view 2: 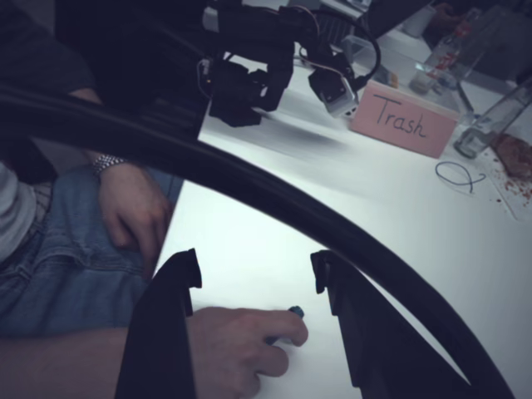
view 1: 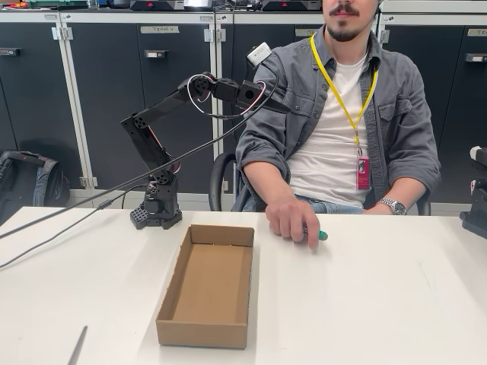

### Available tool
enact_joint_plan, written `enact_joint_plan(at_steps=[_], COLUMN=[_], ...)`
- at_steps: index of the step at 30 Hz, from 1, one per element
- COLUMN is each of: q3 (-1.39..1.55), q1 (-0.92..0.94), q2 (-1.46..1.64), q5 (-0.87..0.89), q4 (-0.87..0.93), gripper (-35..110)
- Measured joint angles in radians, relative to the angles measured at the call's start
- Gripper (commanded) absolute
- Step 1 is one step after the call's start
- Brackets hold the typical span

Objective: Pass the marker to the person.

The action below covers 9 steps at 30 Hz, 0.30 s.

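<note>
Grey cabinets [view 1: 114, 99] line the wall behind a white desk [view 1: 380, 304], and the person [view 1: 346, 122] sits at the far side, at about one o'clock from the cardboard box [view 1: 207, 285] in the fixed view. My arm [view 1: 163, 125] is raised well above the desk with my tool [view 2: 253, 274] up beside the person's shoulder; in the wrist view its two dark fingers stand apart with nothing between them, so it is released and empty.

The marker [view 1: 322, 235] lies on the desk under the person's hand [view 1: 293, 220], at about two o'clock from the box and well apart from it. Just its green end pokes out past the fingers; the barrel is hidden. In the wrist view the same hand [view 2: 237, 349] sits at six o'clock below my tool, with the green tip [view 2: 294, 312] showing at its upper edge. The other hand, with a watch, rests on the lap [view 2: 137, 208].

I judge the marker light and stiff, a smooth round plastic barrel that could roll on the desk or slip in a loose pinch. Mid-barrel, gripped across its width, would be my hold, but the hand covers that part now. A thin grey strip [view 1: 77, 346] lies at seven o'clock from the box.
</note>
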Motion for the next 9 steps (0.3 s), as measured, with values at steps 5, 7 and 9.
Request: enact_joint_plan(at_steps=[5,7,9], q3=[-0.002,-0.002,-0.005], q1=[0.044,0.067,0.092], q2=[0.0,0.0,0.0], q5=[-0.006,-0.012,-0.025], q4=[-0.009,-0.028,-0.054], gripper=[29,29,29])
